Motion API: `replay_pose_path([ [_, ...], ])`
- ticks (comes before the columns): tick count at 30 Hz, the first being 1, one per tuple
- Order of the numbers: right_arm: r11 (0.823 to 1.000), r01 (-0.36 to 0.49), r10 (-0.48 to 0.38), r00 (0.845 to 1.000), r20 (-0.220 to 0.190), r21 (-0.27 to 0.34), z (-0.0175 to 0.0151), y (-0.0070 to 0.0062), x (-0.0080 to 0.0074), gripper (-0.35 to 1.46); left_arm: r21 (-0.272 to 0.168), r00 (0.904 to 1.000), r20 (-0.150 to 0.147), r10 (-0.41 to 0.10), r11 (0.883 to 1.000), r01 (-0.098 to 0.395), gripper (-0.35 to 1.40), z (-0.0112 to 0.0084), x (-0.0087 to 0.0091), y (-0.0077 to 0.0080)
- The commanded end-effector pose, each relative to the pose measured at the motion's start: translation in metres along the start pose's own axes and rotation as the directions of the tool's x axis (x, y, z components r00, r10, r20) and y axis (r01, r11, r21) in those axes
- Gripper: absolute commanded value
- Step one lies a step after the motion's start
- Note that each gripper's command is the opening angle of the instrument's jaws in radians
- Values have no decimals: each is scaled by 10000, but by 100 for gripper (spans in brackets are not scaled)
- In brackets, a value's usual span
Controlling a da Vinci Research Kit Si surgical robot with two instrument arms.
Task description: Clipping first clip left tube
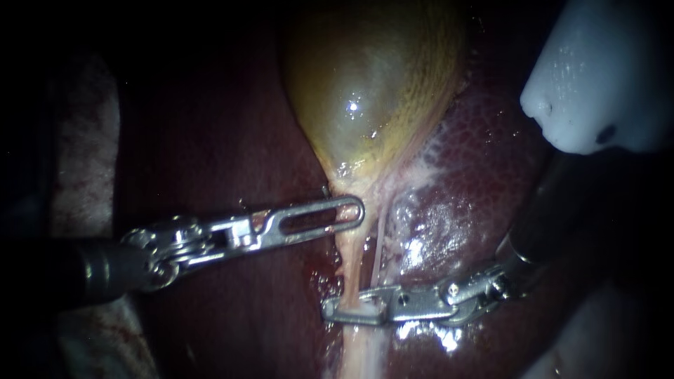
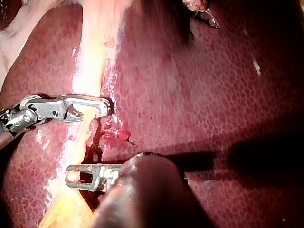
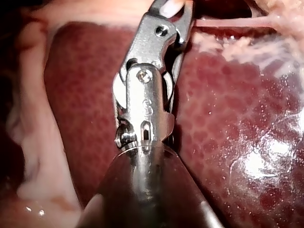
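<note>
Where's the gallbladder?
In the endoscope view, the gallbladder sits upper middle on the liver, tapering down to the tube beside the left instrument.

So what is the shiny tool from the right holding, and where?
The right instrument has its jaws shut on the left tube, one on each side, partway down the tube below the gallbladder.

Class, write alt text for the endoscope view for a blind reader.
The right instrument has its jaws shut on a pale tube below the gallbladder, over dark red liver. The left instrument reaches the tube higher up, near the gallbladder's neck.
</note>
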Motion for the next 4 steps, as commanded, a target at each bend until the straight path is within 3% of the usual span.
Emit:
replay_pose_path([
  [1, 10000, 0, 0, 10000, 0, 0, 0, 0, 0, -35, 0, 10000, 2, -1, 10000, 1, -35, 0, 0, 0],
  [4, 10000, 0, 0, 10000, 0, 0, 0, 0, 0, -35, 0, 10000, 2, -1, 10000, 1, -35, 0, 0, 0],
])
